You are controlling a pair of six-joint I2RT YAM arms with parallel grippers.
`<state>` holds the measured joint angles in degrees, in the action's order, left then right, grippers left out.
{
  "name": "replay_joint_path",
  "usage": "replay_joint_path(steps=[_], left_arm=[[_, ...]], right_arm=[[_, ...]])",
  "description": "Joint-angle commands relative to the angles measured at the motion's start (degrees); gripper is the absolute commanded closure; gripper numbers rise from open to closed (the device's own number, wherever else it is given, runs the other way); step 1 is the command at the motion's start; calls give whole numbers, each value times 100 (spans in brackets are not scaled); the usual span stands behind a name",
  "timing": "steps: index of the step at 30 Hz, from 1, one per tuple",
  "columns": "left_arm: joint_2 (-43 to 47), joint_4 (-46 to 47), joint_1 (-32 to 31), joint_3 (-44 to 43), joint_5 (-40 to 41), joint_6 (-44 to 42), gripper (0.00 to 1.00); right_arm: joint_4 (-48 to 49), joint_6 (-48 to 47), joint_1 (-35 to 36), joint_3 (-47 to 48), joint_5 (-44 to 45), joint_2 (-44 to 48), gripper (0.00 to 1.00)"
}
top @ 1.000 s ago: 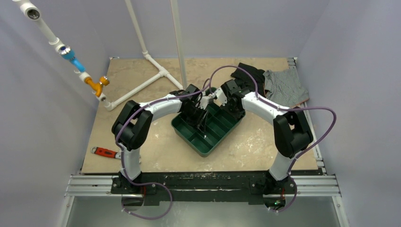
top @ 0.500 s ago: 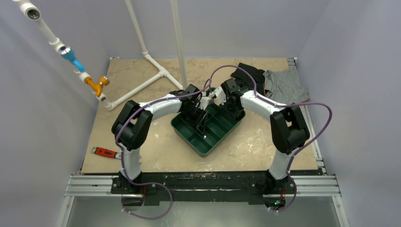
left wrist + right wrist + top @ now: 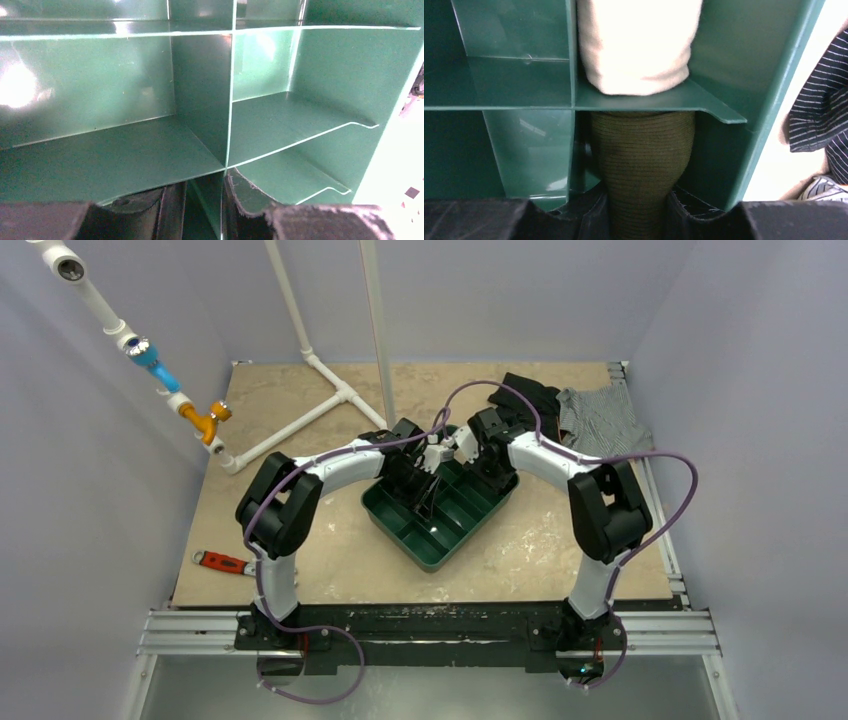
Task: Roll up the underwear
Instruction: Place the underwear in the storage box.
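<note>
Though snug between dividers (image 3: 524, 107), underwear (image 3: 641, 155) in gripper (image 3: 638, 212).

Two robot arms: left arm (image 3: 340, 462), right arm (image 3: 548, 462). Two grippers: left gripper (image 3: 200, 202), right gripper (image 3: 638, 210). One green divided tray (image 3: 452, 523). Two cloth rolls: one olive underwear roll (image 3: 641, 155), one cream roll (image 3: 636, 45). Two loose garments: one black garment (image 3: 528, 395), one grey striped garment (image 3: 600, 420). One red-handled tool (image 3: 224, 561). One white pipe frame (image 3: 290, 427).

Workcell seen from above.
Pale lavender walls (image 3: 500, 290) enclose a mottled beige surface (image 3: 290, 390); a white pipe frame (image 3: 343, 392) stands at its far left, a metal rail (image 3: 190, 632) lines its near edge.
</note>
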<state>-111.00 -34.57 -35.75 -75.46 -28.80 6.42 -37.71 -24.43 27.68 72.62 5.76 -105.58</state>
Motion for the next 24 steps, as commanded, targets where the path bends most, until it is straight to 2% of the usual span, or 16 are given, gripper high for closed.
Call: replay_joint_path(steps=[1, 5, 9, 24], left_arm=[[-204, -67, -4, 118, 120, -33, 77], [-220, -75, 0, 111, 107, -34, 77], [-220, -70, 5, 111, 95, -35, 78], [-256, -84, 76, 101, 72, -32, 80]], right_arm=[[-132, -79, 10, -123, -453, 43, 61], [-217, -81, -36, -22, -464, 120, 47], [-234, -72, -55, 13, -462, 189, 41], [-656, -15, -119, 569, -558, 639, 42]])
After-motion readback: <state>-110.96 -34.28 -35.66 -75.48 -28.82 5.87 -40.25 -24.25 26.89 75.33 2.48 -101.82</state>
